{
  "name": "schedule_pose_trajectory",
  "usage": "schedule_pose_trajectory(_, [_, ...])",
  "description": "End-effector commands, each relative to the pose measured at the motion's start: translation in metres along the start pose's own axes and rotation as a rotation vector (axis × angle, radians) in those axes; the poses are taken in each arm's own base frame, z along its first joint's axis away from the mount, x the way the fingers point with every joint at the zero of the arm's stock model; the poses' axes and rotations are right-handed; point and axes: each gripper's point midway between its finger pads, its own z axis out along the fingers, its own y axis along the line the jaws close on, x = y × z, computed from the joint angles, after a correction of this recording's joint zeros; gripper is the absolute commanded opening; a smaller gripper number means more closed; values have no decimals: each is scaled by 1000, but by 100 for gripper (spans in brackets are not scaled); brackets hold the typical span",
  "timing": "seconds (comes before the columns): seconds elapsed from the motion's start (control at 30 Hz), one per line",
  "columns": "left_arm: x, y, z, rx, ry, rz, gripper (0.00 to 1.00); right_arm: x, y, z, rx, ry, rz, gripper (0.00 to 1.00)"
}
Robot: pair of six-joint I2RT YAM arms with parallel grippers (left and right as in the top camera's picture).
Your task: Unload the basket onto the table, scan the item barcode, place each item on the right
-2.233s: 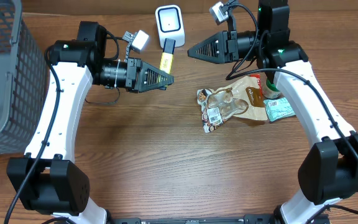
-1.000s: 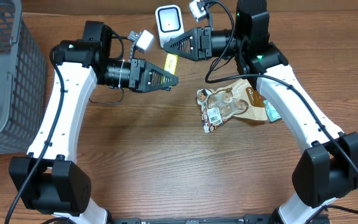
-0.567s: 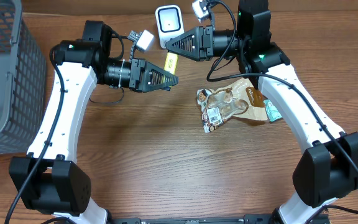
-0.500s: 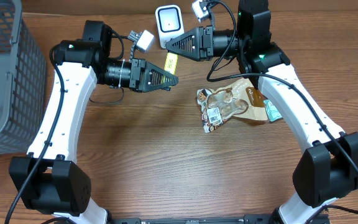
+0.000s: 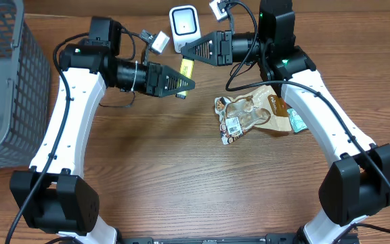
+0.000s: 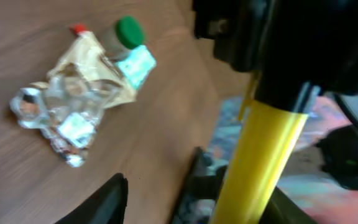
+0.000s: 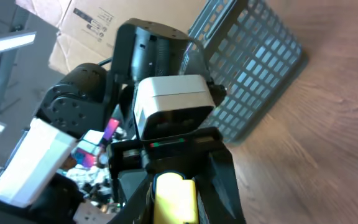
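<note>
Nearest you on the wooden table (image 5: 181, 176), at about 2 o'clock from its middle, lies a heap of goods. A crumpled clear bag (image 5: 239, 116) with a white barcode label facing up touches a brown pouch (image 5: 273, 108) on its 3 o'clock side, and a teal packet (image 5: 296, 120) lies at the pouch's right edge. Your left wrist view also shows a green-capped bottle (image 6: 123, 32) against that packet. Farther back, toward 12 o'clock, your left gripper (image 5: 187, 87) points to 3 o'clock with its jaws apart. The yellow tube (image 5: 186, 68) stands between them, close to one finger, and you cannot tell whether it touches. The tube is held off the table and runs toward 12 o'clock into your right gripper (image 5: 185, 52), which points to 9 o'clock and is clamped on the tube's far end. The right wrist view shows the yellow between its fingers. Just beyond, near the far edge, stands the white scanner (image 5: 183, 24), its pale face visible from above. The grey mesh basket (image 5: 5, 88) sits well apart at 9 o'clock.
</note>
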Motion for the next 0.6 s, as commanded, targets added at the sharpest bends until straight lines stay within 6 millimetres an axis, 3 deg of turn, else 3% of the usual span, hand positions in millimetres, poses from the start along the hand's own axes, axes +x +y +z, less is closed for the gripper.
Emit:
schedule_pose_trajectory(0.0, [-4,26,-4,-178,-7,-7,54,-2,-4,-1,18,-8,-97,16])
schedule_pose_trajectory(0.07, [-7,33,-6,-218,-17,-8,65,-3,-20,-1,97,-32,-97,16])
schedule_pose_trajectory(0.13, [-9,37,-7,-243,-25,-10,69,-4,-39,-4,194,-61,-91,16])
schedule_pose_trajectory(0.2, [-13,38,-7,-247,-34,6,77,-7,-73,-12,384,-104,-101,16])
schedule_pose_trajectory(0.37, [-21,43,-11,-278,-61,38,80,-10,-103,-21,600,-124,-187,16])
schedule_pose_trajectory(0.43, [-25,55,-17,-339,-80,15,80,-11,-108,-23,643,-134,-188,16])
schedule_pose_trajectory(0.57, [-28,98,-47,-593,-139,-111,82,-15,-127,-40,790,-171,-173,12])
